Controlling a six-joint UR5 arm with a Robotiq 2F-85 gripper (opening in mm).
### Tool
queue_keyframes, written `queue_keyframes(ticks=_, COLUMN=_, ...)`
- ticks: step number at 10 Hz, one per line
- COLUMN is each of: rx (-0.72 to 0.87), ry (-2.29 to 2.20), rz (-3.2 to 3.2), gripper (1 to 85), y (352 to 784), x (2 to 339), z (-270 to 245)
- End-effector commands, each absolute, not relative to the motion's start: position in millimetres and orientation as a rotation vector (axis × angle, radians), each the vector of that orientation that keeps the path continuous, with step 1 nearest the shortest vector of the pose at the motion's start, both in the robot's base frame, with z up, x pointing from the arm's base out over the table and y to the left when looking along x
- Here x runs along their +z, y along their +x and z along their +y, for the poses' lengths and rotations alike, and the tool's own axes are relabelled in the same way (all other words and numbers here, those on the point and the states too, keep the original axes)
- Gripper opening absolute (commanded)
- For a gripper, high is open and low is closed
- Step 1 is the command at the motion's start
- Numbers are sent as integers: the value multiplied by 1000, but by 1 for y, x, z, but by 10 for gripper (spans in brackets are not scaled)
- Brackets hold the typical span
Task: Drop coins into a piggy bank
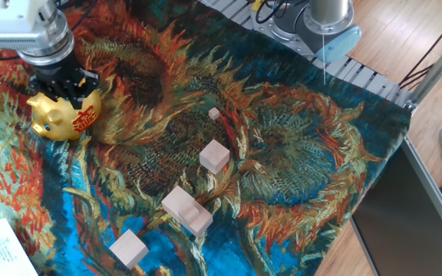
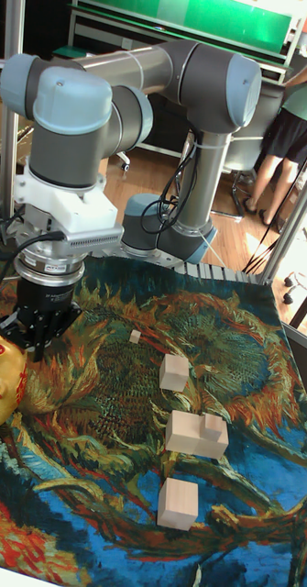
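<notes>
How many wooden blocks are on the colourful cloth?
5 pale wooden blocks: a tiny one, a cube below it, two touching, and one nearest the front. None seem hidden.

The piggy bank is a small, shiny gold pig with red markings on its side and back; it stands upright on the sunflower-patterned cloth near the far left edge, snout toward the left; in the tall fixed view only its right part shows at the left border; no coins can be made out.
</notes>
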State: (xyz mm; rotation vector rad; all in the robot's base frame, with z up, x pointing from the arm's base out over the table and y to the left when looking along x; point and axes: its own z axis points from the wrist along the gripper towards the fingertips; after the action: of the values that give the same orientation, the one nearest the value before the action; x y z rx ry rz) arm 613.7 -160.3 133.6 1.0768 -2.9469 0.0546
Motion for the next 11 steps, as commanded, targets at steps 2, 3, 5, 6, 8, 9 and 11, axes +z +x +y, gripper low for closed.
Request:
queue_keyframes(ticks=2, rx=53, ry=962, rz=-2962, gripper=13, y=607, x=135, z=-164)
queue_keyframes(ticks=3, rx=73, ry=1012, rz=-2940, gripper=13, y=607, x=135, z=-167)
queue_keyframes(ticks=5, rx=173, ry=1182, rz=-2846, gripper=13, y=610, x=136, z=-186)
queue_keyframes(ticks=6, rx=184, ry=1216, rz=-2829, gripper=13, y=611, x=137, z=-189)
queue_keyframes(ticks=8, rx=188, ry=1317, rz=-2791, gripper=13, y=615, x=139, z=-191)
queue_keyframes(ticks=9, rx=186, ry=1372, rz=-2764, gripper=13, y=616, x=140, z=-192)
queue_keyframes(ticks=11, rx=176, ry=1408, rz=-2733, gripper=13, y=613, x=140, z=-192)
